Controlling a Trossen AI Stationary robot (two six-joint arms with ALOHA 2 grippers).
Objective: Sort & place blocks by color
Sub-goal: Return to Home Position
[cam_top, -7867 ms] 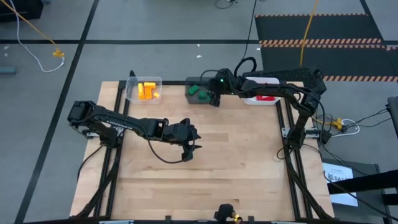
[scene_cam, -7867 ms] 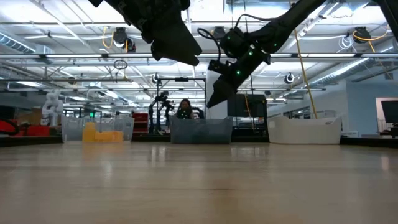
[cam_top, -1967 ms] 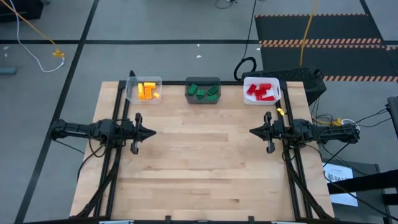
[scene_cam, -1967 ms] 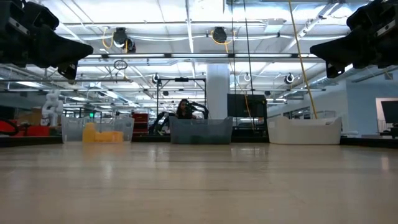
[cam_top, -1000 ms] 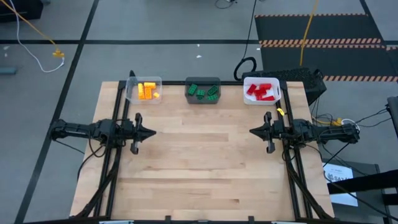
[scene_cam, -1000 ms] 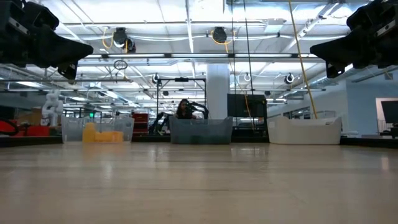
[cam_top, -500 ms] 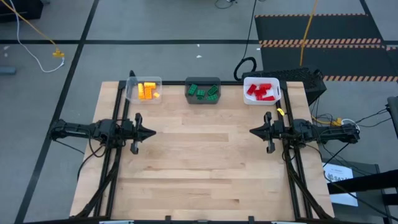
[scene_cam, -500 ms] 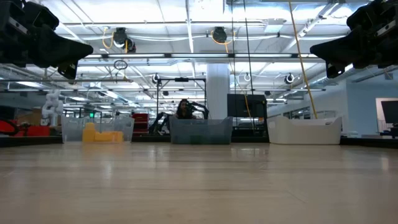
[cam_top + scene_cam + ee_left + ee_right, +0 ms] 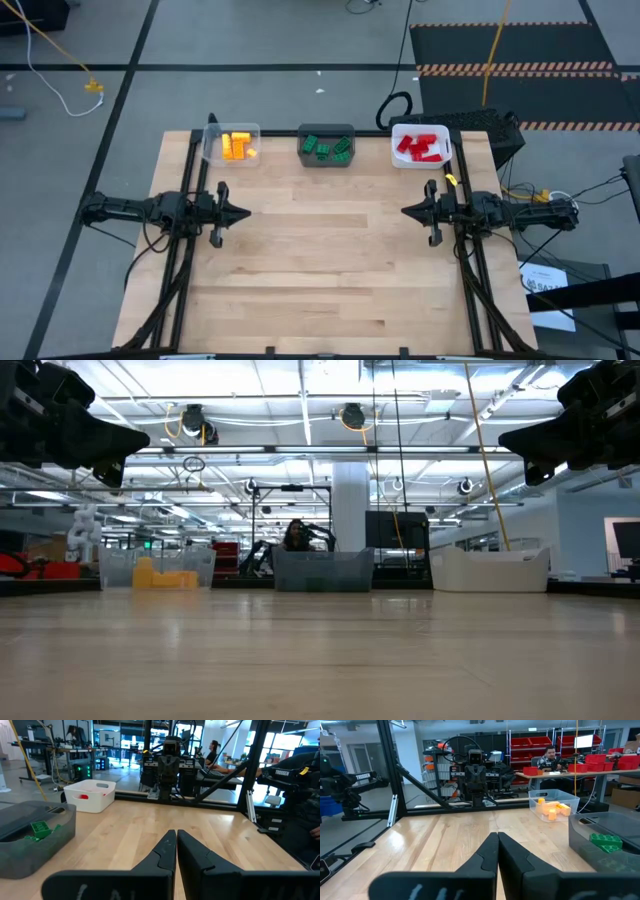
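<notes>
Orange-yellow blocks [image 9: 236, 146] lie in the clear bin [image 9: 212, 150] at the far left. Green blocks [image 9: 328, 147] lie in the dark grey bin [image 9: 326, 130] at the far middle. Red blocks [image 9: 418, 147] lie in the white bin [image 9: 398, 158] at the far right. My left gripper [image 9: 246, 213] is shut and holds nothing, raised over the table's left side, pointing right. My right gripper [image 9: 405, 211] is shut and holds nothing, raised over the right side, pointing left. In the wrist views the shut fingers [image 9: 176, 836] [image 9: 497, 837] meet over bare wood.
The three bins stand in a row along the table's far edge. Black frame rails [image 9: 190, 180] run along both sides of the wooden table [image 9: 320, 260]. People sit at desks in the room beyond.
</notes>
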